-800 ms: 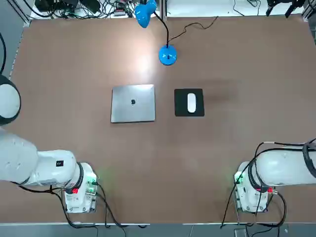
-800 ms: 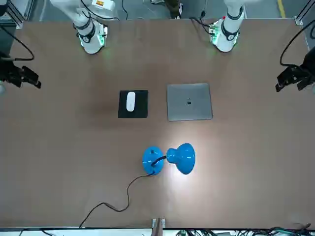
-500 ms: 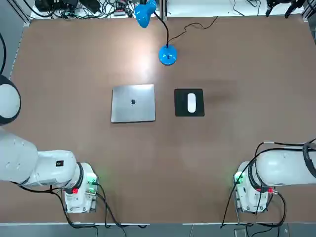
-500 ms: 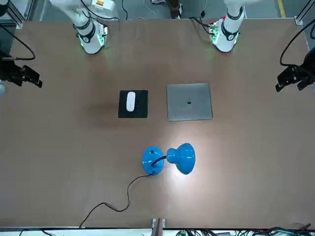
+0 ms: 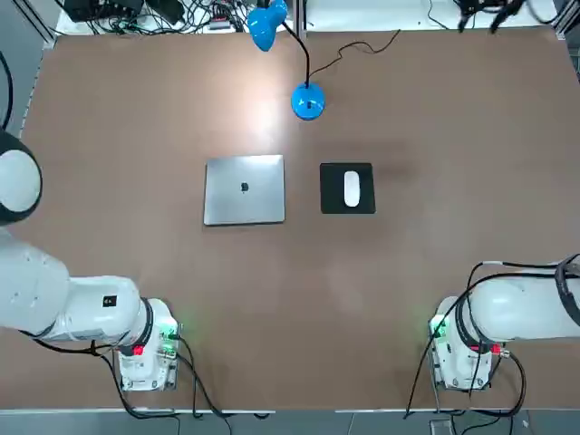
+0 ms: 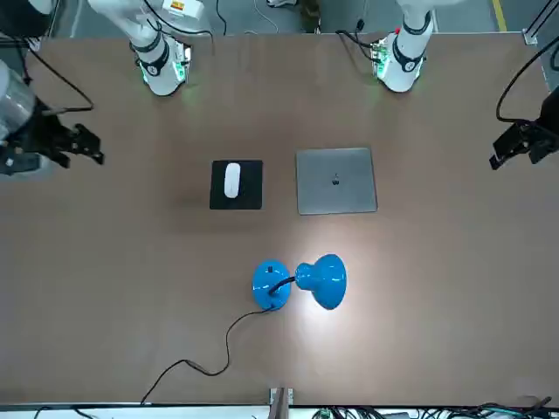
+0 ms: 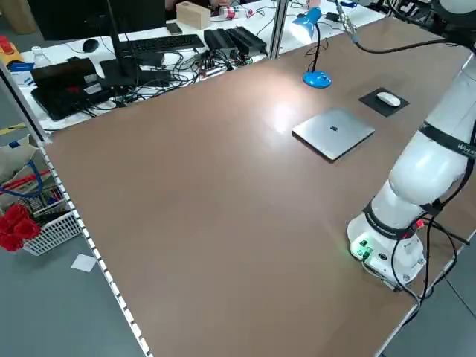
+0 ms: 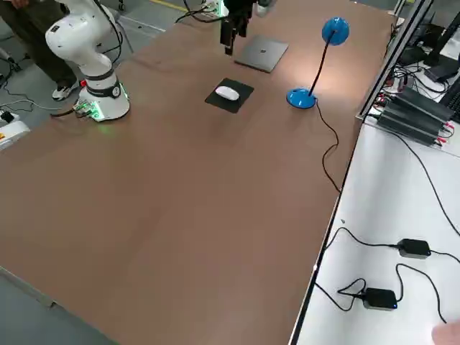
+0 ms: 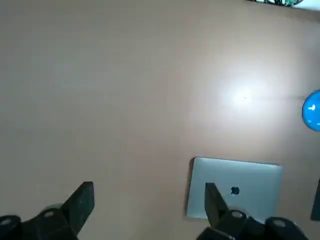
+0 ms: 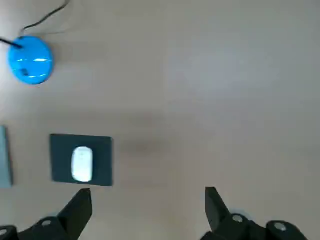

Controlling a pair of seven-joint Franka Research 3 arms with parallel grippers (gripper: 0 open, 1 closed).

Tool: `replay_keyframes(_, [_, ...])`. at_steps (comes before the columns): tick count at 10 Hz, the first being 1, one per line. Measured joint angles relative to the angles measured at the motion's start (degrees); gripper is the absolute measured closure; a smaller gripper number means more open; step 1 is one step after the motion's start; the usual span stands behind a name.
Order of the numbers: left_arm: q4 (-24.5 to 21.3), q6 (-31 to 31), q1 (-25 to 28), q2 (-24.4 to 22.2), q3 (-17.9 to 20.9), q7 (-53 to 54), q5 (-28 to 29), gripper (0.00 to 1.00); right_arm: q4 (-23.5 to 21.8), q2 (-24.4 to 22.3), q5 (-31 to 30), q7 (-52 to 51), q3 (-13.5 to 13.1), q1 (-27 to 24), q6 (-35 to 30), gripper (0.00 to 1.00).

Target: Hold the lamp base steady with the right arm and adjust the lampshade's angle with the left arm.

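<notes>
In the front view, the right gripper (image 6: pixel 87 145) hangs at the left edge of the frame, above the table (image 6: pixel 175 262), its fingers spread and holding nothing. The left gripper (image 6: pixel 512 147) is at the upper right, fingers spread too, also with nothing between them. The base (image 6: pixel 272 285) sits just below the centre, well apart from both. Beside it the shade (image 6: pixel 322 281) tilts toward the lower right. Above them lie the laptop (image 6: pixel 336 181) and, left of it, the mouse (image 6: pixel 231 180) on its pad (image 6: pixel 251 187).
</notes>
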Motion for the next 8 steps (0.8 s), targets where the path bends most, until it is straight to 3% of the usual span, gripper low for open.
replay_keyframes(1, [1.4,0.2,-0.5,1.9,-0.1,-1.2,-0.7,0.02,-1.3,1.2,2.2,-0.2,1.8,0.4,3.4,0.00])
replay_keyframes(3, [5.4,1.4,-2.6,6.9,-0.6,-0.7,-1.1,0.01,-2.3,6.0,3.1,-0.1,9.3,0.6,14.4,0.00])
replay_keyframes(5, [7.8,6.7,-3.3,10.5,-2.2,2.6,-1.2,0.01,-2.8,12.8,3.1,-0.1,16.5,1.1,29.1,0.00])
replay_keyframes(7, [8.2,12.3,-3.7,12.6,-4.5,6.9,-1.2,0.01,-2.9,20.5,0.3,-1.7,20.7,1.4,44.8,0.00])
replay_keyframes(8, [8.4,13.2,-4.3,13.1,-4.9,10.6,-1.2,0.01,-2.9,24.6,-4.4,-2.0,21.9,1.7,52.5,0.00])
